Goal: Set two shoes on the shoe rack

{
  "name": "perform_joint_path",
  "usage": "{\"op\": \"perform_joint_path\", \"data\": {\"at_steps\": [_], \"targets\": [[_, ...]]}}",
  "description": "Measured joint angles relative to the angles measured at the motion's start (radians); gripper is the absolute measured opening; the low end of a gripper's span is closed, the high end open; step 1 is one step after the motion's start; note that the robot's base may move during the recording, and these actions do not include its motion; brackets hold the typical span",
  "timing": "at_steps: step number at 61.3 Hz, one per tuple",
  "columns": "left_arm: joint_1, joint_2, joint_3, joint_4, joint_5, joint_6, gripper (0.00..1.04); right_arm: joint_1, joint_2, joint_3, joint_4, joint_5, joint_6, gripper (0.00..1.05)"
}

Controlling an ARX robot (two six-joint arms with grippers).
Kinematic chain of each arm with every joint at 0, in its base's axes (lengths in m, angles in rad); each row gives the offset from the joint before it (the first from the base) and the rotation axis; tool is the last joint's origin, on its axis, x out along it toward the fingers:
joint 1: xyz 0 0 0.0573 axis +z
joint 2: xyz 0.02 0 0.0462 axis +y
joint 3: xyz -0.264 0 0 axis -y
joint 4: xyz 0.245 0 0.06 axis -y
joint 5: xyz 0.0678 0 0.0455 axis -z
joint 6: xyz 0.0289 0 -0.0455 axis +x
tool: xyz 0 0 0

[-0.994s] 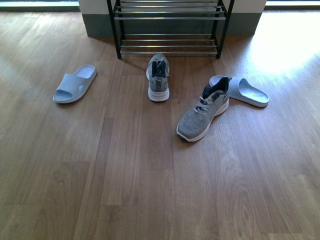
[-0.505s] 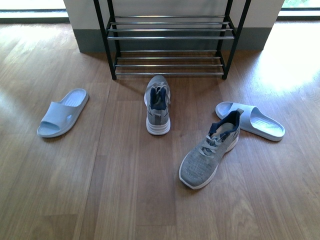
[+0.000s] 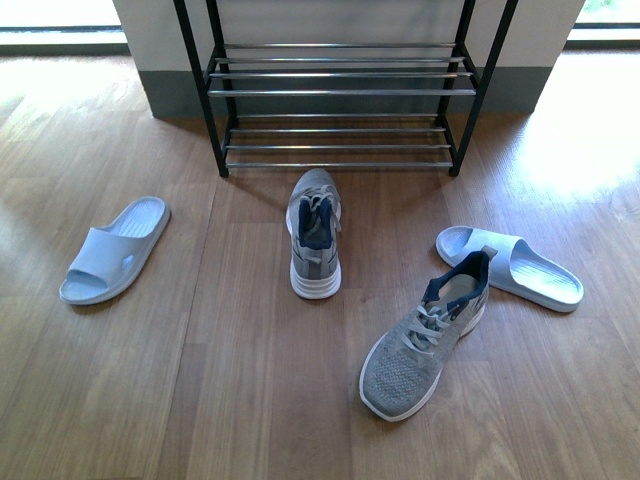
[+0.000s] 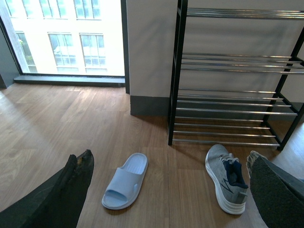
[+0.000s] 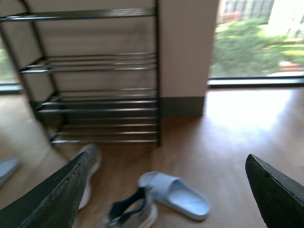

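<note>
A black-framed shoe rack point(image 3: 340, 92) with tiers of thin silver rods stands upright on the wooden floor. Just in front of its lowest tier, near the middle, a grey knit sneaker point(image 3: 314, 245) with dark blue lining and a white sole sits upright, toe toward the rack. The matching second sneaker point(image 3: 425, 340) sits farther out, off the rack's right end, laces up and angled, heel nearer the rack.
</note>
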Motion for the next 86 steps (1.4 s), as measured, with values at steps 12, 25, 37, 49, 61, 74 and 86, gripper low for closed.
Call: {"op": "perform_joint_path", "data": {"at_steps": [12, 25, 37, 49, 61, 74, 86], "targets": [[0.0, 0.0, 0.0, 0.0, 0.0, 0.0, 0.95, 0.056, 0.699, 0.164, 0.461, -0.084, -0.013, 0.96], [0.0, 0.0, 0.0, 0.0, 0.0, 0.0, 0.95, 0.175, 1.414, 0.468, 0.667, -0.004, -0.168, 0.96], [0.0, 0.0, 0.0, 0.0, 0.0, 0.0, 0.95, 0.199, 1.938, 0.728, 0.735, -0.032, -0.553, 0.96], [0.0, 0.0, 0.0, 0.0, 0.0, 0.0, 0.95, 0.178, 2.371, 0.957, 0.723, -0.079, -1.188, 0.96], [0.0, 0.0, 0.0, 0.0, 0.0, 0.0, 0.95, 0.097, 2.639, 1.148, 0.535, -0.102, -1.9, 0.96], [0.0, 0.0, 0.0, 0.0, 0.0, 0.0, 0.95, 0.087, 2.73, 1.282, 0.492, -0.105, -2.073, 0.96], [0.0, 0.0, 0.0, 0.0, 0.0, 0.0, 0.95, 0.105, 2.78, 1.349, 0.454, -0.056, -2.062, 0.88]]}}
